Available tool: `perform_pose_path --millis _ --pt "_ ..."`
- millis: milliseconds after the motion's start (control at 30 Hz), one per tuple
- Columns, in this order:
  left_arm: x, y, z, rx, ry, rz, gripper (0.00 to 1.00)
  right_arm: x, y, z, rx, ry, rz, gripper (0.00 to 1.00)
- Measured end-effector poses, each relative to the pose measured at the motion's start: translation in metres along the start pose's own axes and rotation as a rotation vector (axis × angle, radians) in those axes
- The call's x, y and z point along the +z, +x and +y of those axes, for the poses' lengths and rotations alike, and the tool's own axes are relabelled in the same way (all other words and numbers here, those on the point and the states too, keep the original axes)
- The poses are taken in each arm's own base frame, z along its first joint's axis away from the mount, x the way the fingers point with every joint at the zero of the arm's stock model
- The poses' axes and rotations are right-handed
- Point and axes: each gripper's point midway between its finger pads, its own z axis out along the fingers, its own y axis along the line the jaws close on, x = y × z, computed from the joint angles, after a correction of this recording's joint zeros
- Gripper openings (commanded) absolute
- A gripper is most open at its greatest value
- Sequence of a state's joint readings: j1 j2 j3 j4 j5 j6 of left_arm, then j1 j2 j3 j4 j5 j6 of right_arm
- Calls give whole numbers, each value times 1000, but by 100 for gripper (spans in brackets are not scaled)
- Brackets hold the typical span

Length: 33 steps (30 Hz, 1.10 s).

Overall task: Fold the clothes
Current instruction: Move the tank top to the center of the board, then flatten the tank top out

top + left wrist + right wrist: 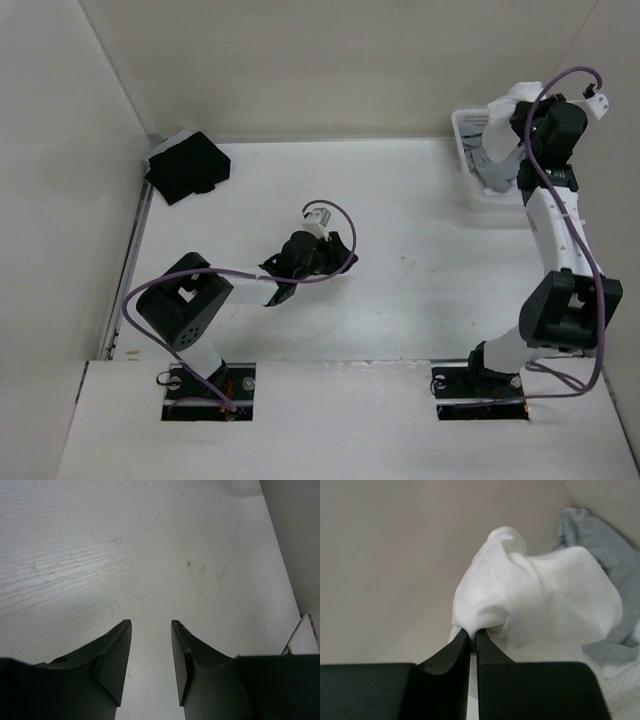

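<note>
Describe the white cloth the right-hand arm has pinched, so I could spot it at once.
Look to the far right corner of the table, where a white plastic basket stands. Over it the right arm holds a bunched white garment of thin soft fabric in its shut jaws. Unlike the grey garment beside it, it is pure white and gripped.

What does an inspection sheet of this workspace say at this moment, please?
Surface: white table, lightly scuffed.
Job's things: white camisole, bunched, held over the basket.
Clutter: grey garment in the basket; black garment at the far left corner.
Grippers: left gripper open, empty; right gripper shut on the white camisole.
Cables: purple cables looped along both arms, no snag seen.
Surroundings: plain white walls; nothing else seen.
</note>
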State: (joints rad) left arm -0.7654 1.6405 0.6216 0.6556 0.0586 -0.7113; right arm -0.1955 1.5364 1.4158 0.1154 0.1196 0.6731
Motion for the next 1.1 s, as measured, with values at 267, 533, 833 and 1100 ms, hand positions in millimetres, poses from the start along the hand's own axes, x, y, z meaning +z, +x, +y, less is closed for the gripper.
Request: perform_pose_path --millis 267,533,833,1100 --pt "-28 -46 32 -99 -70 -128 35 -162 28 158 61 -470 129 12" --pt "-91 -97 67 -203 -175 -335 40 -227 251 125 -2 -474 625 57" --pt "-132 -61 143 -281 -449 -298 28 -305 356 18 -231 -285 915 16" --pt "-111 -24 117 -158 -435 -151 33 -358 383 -41 -421 -107 986 44"
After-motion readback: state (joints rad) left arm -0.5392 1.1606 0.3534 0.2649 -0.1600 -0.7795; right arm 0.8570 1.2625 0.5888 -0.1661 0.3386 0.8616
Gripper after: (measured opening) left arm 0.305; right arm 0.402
